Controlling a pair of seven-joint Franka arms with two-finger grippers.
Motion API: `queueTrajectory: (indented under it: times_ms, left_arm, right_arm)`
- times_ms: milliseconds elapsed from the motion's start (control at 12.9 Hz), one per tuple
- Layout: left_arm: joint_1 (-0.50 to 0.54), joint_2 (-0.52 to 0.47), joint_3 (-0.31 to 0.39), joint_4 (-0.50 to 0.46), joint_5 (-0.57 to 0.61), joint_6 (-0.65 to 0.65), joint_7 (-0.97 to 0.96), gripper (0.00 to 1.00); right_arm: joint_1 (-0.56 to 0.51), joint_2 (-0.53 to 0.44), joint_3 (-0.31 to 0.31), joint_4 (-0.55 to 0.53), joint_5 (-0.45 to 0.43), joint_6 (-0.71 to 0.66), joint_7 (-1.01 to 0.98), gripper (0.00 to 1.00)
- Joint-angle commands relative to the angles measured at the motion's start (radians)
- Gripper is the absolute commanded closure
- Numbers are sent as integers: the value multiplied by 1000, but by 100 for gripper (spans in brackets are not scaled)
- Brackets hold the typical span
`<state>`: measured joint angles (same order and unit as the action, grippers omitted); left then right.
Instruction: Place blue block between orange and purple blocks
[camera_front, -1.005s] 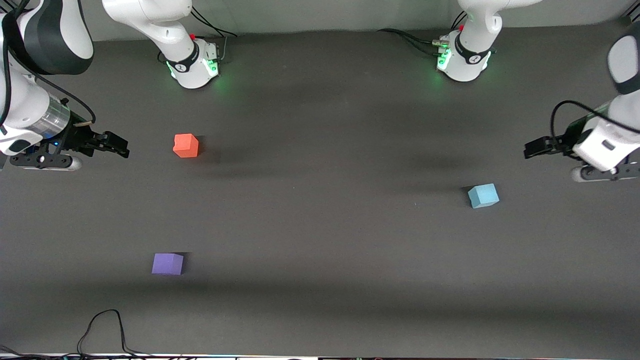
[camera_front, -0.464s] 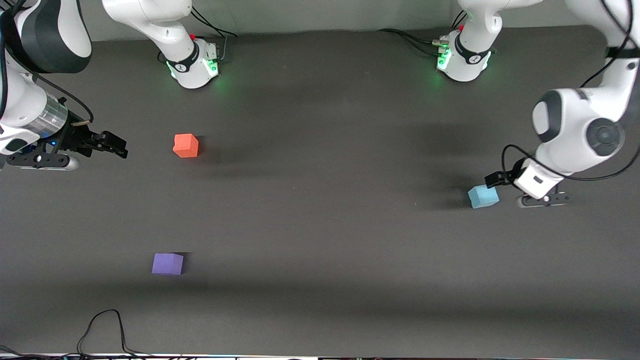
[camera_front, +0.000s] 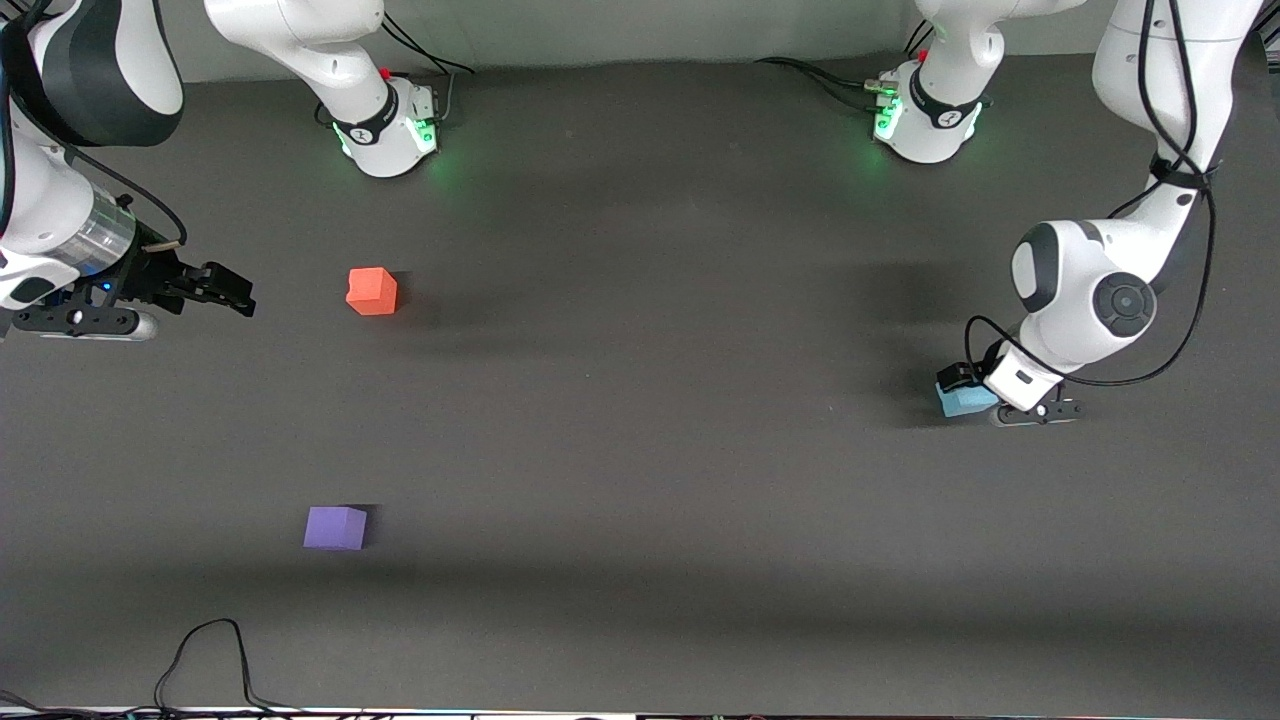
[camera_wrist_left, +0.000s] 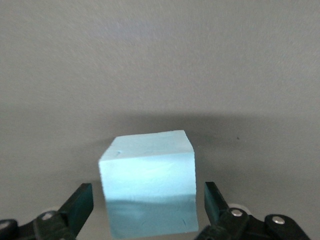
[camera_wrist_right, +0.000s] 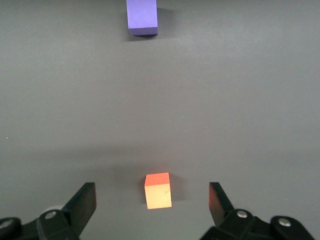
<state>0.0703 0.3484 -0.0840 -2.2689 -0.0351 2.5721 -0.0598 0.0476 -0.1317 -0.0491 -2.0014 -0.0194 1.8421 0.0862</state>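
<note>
The blue block (camera_front: 960, 403) rests on the dark table toward the left arm's end. My left gripper (camera_front: 968, 392) has come down around it and is open. In the left wrist view the blue block (camera_wrist_left: 147, 170) sits between the two fingers of the left gripper (camera_wrist_left: 147, 200), with a narrow gap on each side. The orange block (camera_front: 372, 291) and the purple block (camera_front: 335, 527) lie toward the right arm's end, the purple one nearer the front camera. My right gripper (camera_front: 240, 296) waits open high above the orange block (camera_wrist_right: 158, 191), and the purple block (camera_wrist_right: 142, 17) also shows in its wrist view.
The two arm bases (camera_front: 385, 130) (camera_front: 925, 120) stand along the table's back edge. A black cable (camera_front: 210, 650) loops onto the table at the edge nearest the front camera, below the purple block.
The left arm swung in from the table's end and came down, so its open fingers now straddle the blue block. The right arm and all three blocks stayed put.
</note>
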Motion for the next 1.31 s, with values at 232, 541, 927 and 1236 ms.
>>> queueTrajectory:
  times_ms: [232,541,927,1236]
  left_arm:
    - [-21,-3,7,-14,3,19,-12,1]
    - [-26,0,7,-14,3,27,-2,100]
    - [-21,-141,7,-9,3,-102,-3,100]
    - [-23,-435,6,58,3,-497,-17,100]
  right_arm:
    - [3,-9,-5,12,4,-11,9,0]
    - [3,-9,-12,16,4,-12,7,0]
    - [1,-11,-32,16,3,-12,4,0]
    - [3,-22,-23,67,3,-50,9,0]
